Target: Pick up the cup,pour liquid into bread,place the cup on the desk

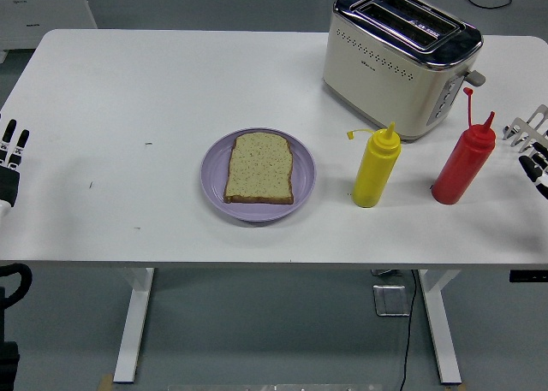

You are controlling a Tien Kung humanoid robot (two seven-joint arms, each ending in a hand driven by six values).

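1. A white table (pixel 128 91) stretches across the room, and a lilac plate (pixel 214 164) sits near its middle, a bit toward the near edge.
2. A slice of bread (pixel 259 167) lies flat on the plate, its long axis running near to far, with the rounded top toward the far side.
3. Just right of the plate stands a yellow squeeze bottle (pixel 376 168), upright, long axis vertical, nozzle pointing up; its little cap hangs off to the left on a tether.
4. Further right, apart from the yellow one, stands a red squeeze bottle (pixel 463 163), leaning slightly with its nozzle up and to the right; its cap stands up on a tether at the left of the nozzle.
5. I see no actual cup on the table; the two bottles are the only pourable things.
6. A cream and chrome toaster (pixel 398 62) sits behind the bottles at the far right, turned at an angle.
7. The right hand (pixel 533 150) comes in at the right edge, near the red bottle but not touching it, fingers spread and holding nothing.
8. The left hand (pixel 10 162) rests at the left edge, fingers straight and loose, holding nothing.
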